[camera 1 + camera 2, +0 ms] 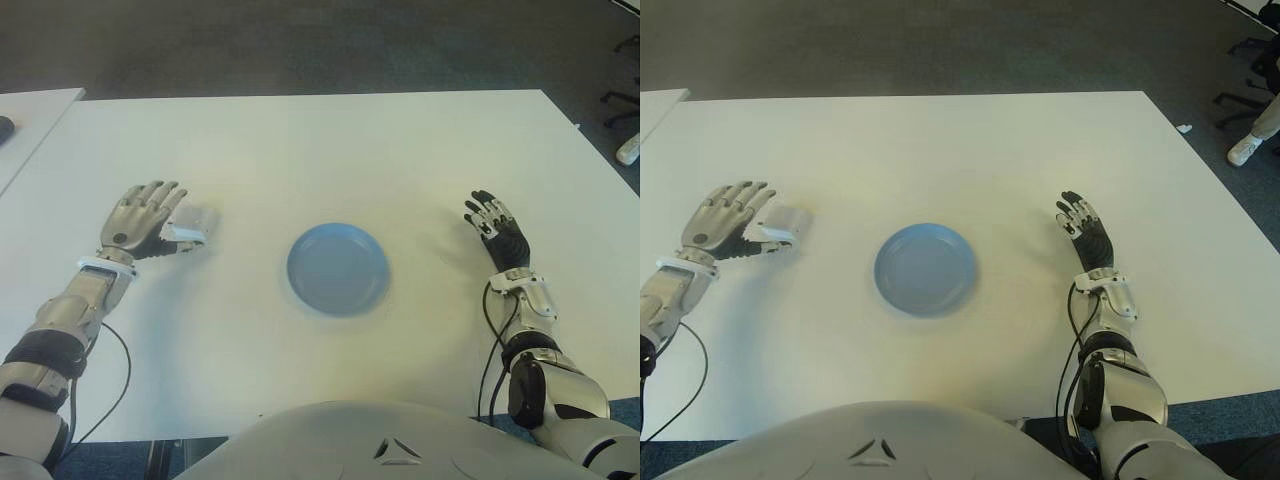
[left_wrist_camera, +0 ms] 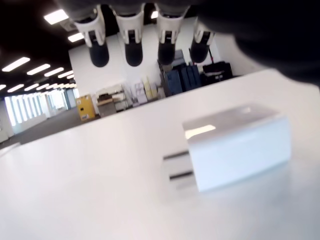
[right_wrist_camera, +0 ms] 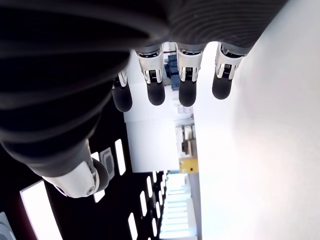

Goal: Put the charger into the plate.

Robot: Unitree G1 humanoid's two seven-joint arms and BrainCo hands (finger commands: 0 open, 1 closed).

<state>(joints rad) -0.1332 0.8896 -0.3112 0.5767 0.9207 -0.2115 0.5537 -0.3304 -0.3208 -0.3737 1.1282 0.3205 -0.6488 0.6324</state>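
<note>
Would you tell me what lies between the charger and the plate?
Nothing: the left eye view shows only bare table between the charger and the plate.

The plate (image 1: 338, 269) was plain pale blue on a white table (image 1: 330, 150). At its nine o'clock lay a white charger (image 2: 240, 145) with two dark metal prongs. The left hand (image 1: 143, 222) was silver-grey; the right hand (image 1: 497, 234) showed mostly black.

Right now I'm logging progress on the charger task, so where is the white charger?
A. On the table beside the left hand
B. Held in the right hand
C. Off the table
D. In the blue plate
A: the charger lies on the table by the open left hand, while the blue plate holds nothing.
</note>
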